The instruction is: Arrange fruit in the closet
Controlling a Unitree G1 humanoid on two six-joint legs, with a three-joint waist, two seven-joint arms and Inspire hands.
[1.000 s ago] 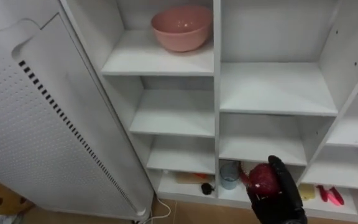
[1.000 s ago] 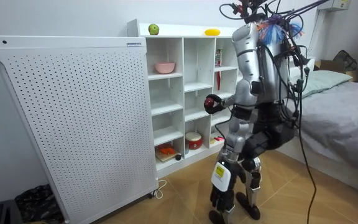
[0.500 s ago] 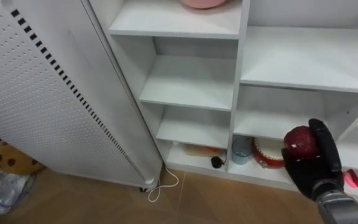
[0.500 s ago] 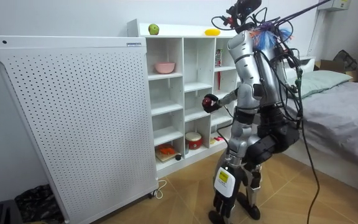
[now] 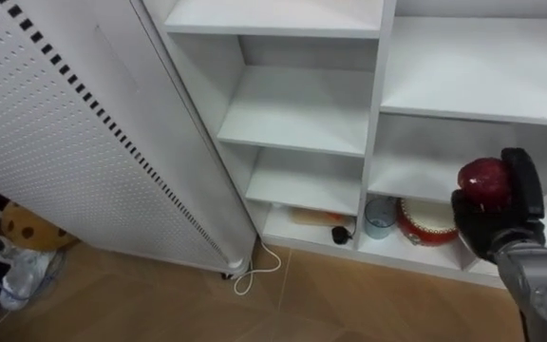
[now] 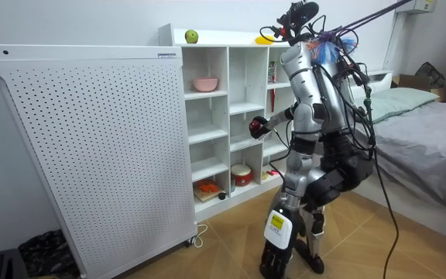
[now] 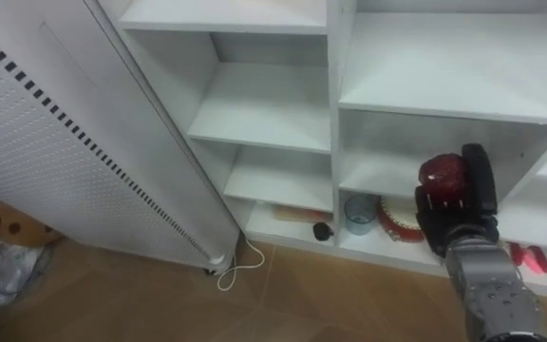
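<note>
My right hand (image 5: 498, 226) is shut on a dark red apple (image 5: 483, 180), held up in front of the white closet's (image 5: 378, 114) lower middle compartments, just outside the shelf fronts. In the right eye view the apple (image 7: 443, 172) sits at the top of the hand (image 7: 459, 220). From the room view, I stand facing the closet (image 6: 223, 116) with the hand (image 6: 258, 126) stretched toward its middle shelves. A green apple (image 6: 191, 36) and a yellow fruit (image 6: 264, 39) lie on the closet's top.
A pink bowl (image 6: 204, 84) sits on an upper shelf. The bottom shelf holds a red round tin (image 5: 428, 220), a glass cup (image 5: 380, 217) and a small black object (image 5: 341, 234). A white perforated panel (image 5: 55, 123) stands at the left, a bed (image 6: 428, 128) behind me.
My torso has leaned toward the closet and the head camera has tipped down, so the shelves slid up the view. The right hand with the apple has moved slightly closer to the shelves.
</note>
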